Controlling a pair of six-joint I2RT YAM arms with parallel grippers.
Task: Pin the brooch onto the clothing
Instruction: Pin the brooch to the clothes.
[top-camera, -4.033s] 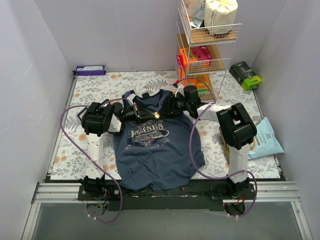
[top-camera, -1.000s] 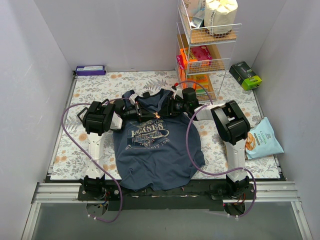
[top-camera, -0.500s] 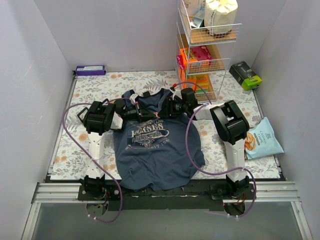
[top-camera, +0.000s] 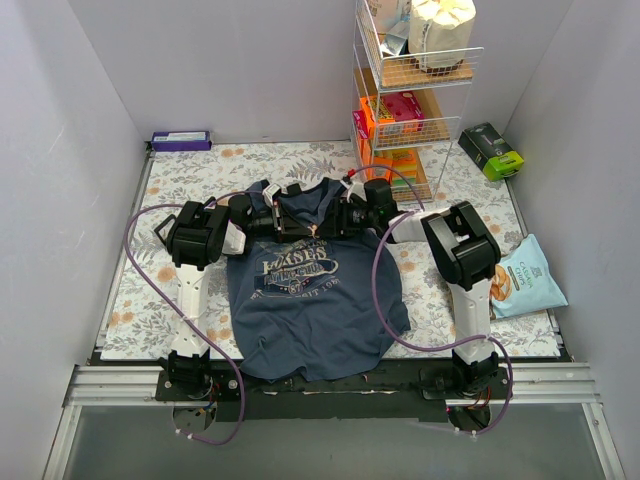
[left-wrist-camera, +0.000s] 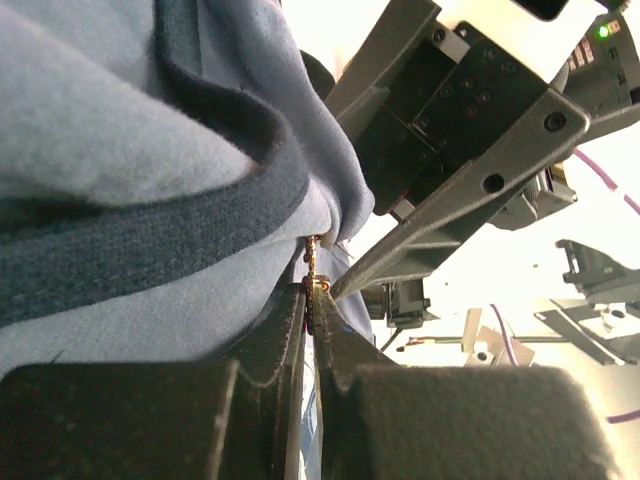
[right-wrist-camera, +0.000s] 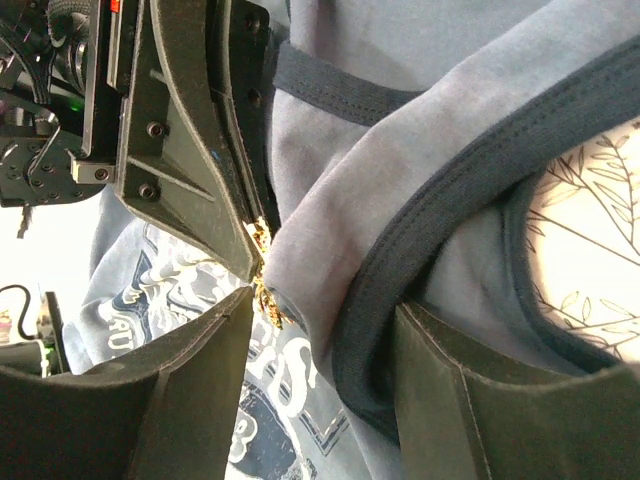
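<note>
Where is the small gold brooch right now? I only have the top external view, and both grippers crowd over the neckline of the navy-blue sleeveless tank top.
Observer: The left wrist view shows the small gold brooch pinched at the tips of the shut left gripper, pressed against a fold of the navy-blue sleeveless tank top.
Operator: And the right gripper?
Observer: In the right wrist view the right gripper has its fingers apart, with a fold of the top and its dark trim lying between them.
</note>
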